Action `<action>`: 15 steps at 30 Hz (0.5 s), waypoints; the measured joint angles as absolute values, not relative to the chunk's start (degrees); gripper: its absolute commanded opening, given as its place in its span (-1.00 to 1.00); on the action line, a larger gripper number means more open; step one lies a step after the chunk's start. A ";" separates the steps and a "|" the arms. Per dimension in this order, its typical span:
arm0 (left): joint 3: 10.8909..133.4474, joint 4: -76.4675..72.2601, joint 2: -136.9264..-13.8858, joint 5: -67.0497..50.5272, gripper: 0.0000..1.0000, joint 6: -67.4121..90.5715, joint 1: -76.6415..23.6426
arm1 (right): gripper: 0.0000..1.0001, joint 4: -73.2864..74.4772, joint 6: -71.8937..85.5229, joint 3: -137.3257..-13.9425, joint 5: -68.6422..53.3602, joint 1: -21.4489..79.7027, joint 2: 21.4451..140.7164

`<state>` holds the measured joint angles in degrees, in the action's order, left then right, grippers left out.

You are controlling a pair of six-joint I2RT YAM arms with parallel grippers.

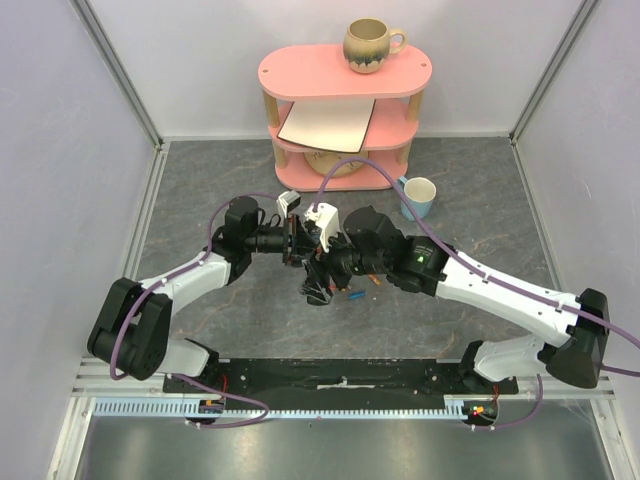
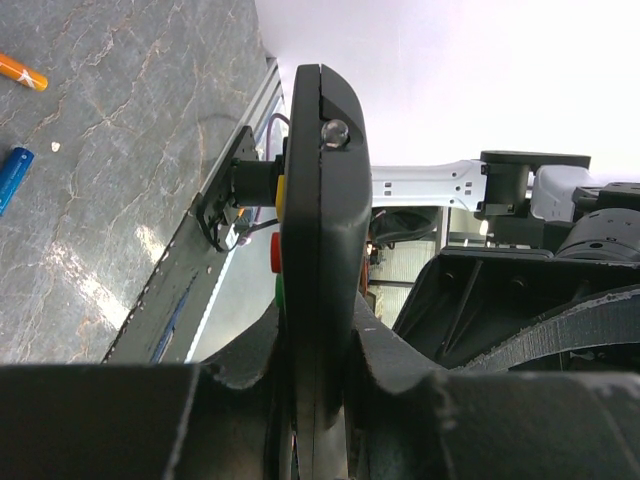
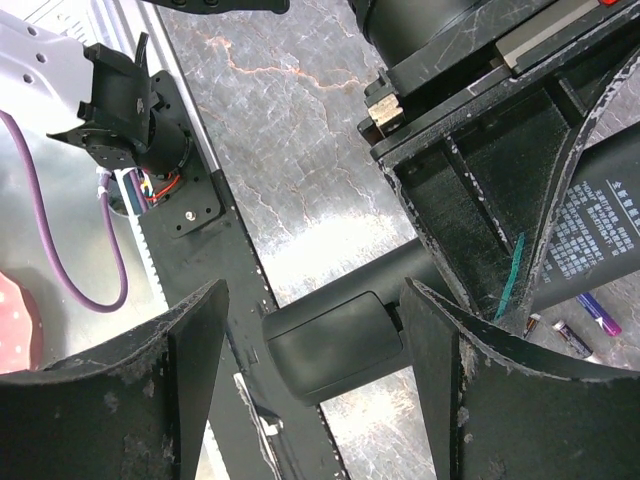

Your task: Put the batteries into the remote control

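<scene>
My left gripper (image 2: 320, 400) is shut on the slim black remote control (image 2: 320, 250). It holds the remote on edge above the table, and the coloured buttons show along the remote's left side. My right gripper (image 3: 315, 370) is open, with one finger on each side of the remote's free rounded end (image 3: 340, 345), where a cover panel shows. An orange battery (image 2: 20, 70) and a blue battery (image 2: 12, 175) lie on the grey table. Purplish batteries (image 3: 598, 312) lie beyond the remote. In the top view the two grippers meet at mid-table (image 1: 312, 255), with loose batteries (image 1: 352, 296) just to their right.
A pink shelf unit (image 1: 345, 70) stands at the back with a mug (image 1: 370, 45) on top and a white board inside. A white and blue cup (image 1: 418, 197) sits on the table to its right. A black rail (image 1: 340, 375) runs along the near edge.
</scene>
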<state>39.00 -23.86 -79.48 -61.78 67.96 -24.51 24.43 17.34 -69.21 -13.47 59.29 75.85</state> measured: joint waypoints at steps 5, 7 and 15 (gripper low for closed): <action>39.05 -23.79 -79.48 -61.73 -0.96 67.96 -24.51 | 0.58 24.14 17.34 -67.44 -13.32 59.24 74.24; 39.05 -23.77 -79.48 -61.67 -0.96 67.96 -24.51 | 0.60 23.99 17.34 -67.11 -13.10 59.24 73.87; 39.05 -24.16 -79.48 -61.60 -0.96 67.99 -24.58 | 0.56 24.01 17.39 -67.11 -12.78 59.22 73.76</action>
<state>39.05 -24.16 -79.48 -61.60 67.99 -24.58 24.01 17.39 -67.11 -12.78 59.22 73.76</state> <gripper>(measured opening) 0.253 0.795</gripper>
